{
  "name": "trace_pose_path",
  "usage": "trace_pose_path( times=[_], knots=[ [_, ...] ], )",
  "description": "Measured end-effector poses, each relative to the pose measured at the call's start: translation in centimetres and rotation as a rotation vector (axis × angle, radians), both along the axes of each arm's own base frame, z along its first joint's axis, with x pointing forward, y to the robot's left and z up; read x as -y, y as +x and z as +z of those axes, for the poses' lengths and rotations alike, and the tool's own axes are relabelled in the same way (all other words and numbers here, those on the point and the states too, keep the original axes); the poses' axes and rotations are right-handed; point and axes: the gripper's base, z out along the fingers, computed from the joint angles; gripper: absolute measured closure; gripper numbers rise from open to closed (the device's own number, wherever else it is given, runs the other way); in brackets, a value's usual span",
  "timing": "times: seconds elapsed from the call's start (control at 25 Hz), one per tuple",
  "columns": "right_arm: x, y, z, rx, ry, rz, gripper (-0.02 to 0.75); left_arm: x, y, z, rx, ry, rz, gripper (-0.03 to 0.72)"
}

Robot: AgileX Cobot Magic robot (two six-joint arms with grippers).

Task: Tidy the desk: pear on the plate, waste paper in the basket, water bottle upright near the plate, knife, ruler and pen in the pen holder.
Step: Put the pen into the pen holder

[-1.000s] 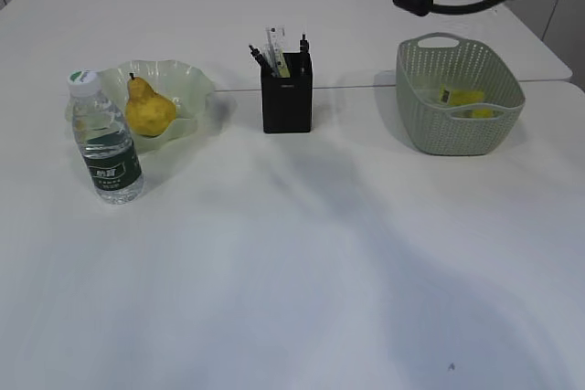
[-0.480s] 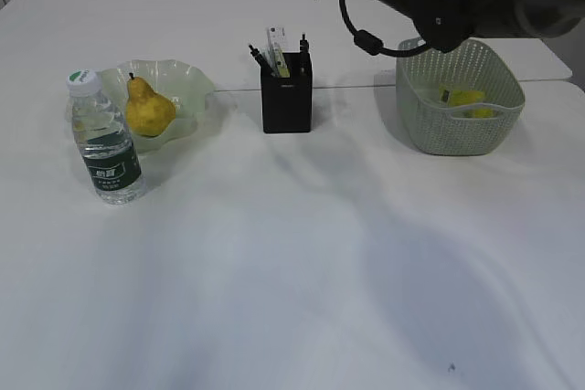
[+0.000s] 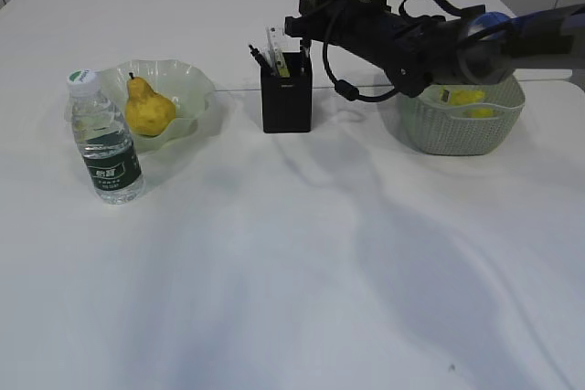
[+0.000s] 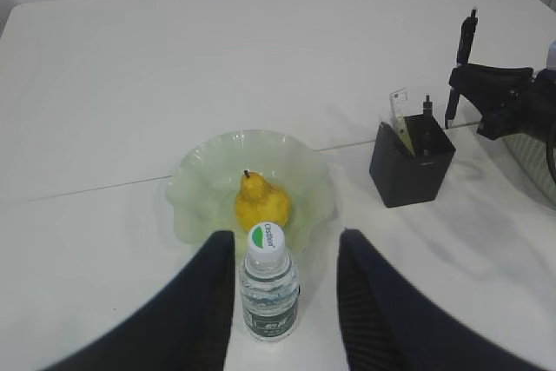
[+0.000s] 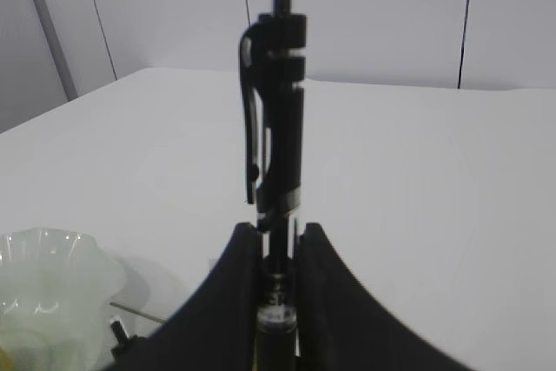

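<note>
While the right tool [image 5: 278, 254] is clenched on a black pen [image 5: 276, 119], that pen stands upright, clip end up, directly above the black pen holder [image 3: 286, 93] near the middle of the table's far edge. Pen's lower tip is hidden between the fingers in the right wrist view; cannot tell whether it touches the holder. A clear ruler [image 3: 275, 47] and dark-handled items, too small to name, stick out of the holder.

Right arm reaches in from the right side, passing over the grey-green basket [image 3: 459, 125] toward the far right corner; yellow waste paper [image 3: 464, 97] lies inside it.

Left tool [image 4: 282, 301] is released, fingers well above the level of the water bottle [image 4: 268, 282], not touching it. Bottle stands upright, just beside the pale green plate [image 4: 200, 182] toward the far left corner. Yellow pear [image 4: 260, 202] sits upright on the plate.
</note>
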Motion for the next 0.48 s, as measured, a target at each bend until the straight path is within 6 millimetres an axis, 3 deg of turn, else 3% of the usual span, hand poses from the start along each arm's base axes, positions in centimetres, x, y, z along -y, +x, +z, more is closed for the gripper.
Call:
trace_pose_path(
  times=[0.48],
  knots=[
    [-0.36, 0.65, -1.13, -0.019, 0.025, 0.015, 0.652, 0.02, 0.29, -0.06, 0.008, 0.022, 0.003, 0.414]
  ],
)
